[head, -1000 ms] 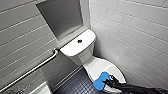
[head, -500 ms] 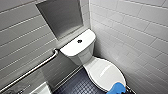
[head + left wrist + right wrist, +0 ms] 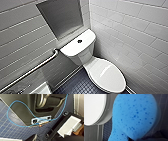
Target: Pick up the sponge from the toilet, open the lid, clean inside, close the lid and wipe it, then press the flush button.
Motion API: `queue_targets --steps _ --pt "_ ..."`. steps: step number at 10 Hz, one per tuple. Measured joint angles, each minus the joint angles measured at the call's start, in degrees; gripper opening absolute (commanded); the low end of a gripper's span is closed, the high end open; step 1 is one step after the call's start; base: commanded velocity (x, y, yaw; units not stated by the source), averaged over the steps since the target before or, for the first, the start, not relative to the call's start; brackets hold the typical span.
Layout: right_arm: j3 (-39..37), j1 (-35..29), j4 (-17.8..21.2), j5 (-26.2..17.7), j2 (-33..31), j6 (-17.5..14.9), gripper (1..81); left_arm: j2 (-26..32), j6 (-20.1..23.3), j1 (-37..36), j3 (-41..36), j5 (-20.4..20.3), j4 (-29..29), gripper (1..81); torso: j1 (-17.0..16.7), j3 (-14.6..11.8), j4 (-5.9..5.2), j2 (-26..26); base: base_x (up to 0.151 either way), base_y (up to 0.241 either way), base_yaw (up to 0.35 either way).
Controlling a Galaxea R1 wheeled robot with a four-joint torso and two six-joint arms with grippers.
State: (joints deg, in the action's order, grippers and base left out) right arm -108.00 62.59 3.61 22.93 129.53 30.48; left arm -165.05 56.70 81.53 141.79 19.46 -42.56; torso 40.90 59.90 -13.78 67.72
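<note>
Grip comes first: the right gripper [image 3: 136,138] seems pinched on one end of the sponge [image 3: 134,115]. I judge this because the blue foam hangs close before that wrist, free of any surface, with nothing else to bear it. Carried so, its broad face is free to be laid against whatever needs wiping. It sits just beside the rim of the lid [image 3: 94,107], apart from it, over the dark tiled floor [image 3: 77,86].

The left gripper [image 3: 75,127] is spread wide open. That arm hangs low by the robot's own base, which I take to be parking it clear of the work.

Further out, the toilet [image 3: 95,62] stands in the corner with its lid down flat, bowl near, tank far against the wall. The flush button [image 3: 79,41] sits in the middle of the tank top [image 3: 68,50]. A grab bar [image 3: 32,71] runs along the left wall. My guess is that the sponge is in hand and the shut lid is the present concern.
</note>
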Motion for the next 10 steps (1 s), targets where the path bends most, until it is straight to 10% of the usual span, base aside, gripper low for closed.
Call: queue_targets --steps 5,10 --pt "1.16 17.65 -8.81 1.76 -3.8 2.21 1.0 -0.17 0.0 -0.41 0.39 -8.5 -0.35 81.1 0.0 -0.02 0.0 0.02 0.0 0.0 0.0" --pt "-14.3 27.32 -18.59 4.49 10.25 2.4 1.0 -2.12 0.02 -0.52 2.58 -10.89 -0.27 81.1 -2.17 -1.53 0.0 -3.28 0.0 0.0 0.0"
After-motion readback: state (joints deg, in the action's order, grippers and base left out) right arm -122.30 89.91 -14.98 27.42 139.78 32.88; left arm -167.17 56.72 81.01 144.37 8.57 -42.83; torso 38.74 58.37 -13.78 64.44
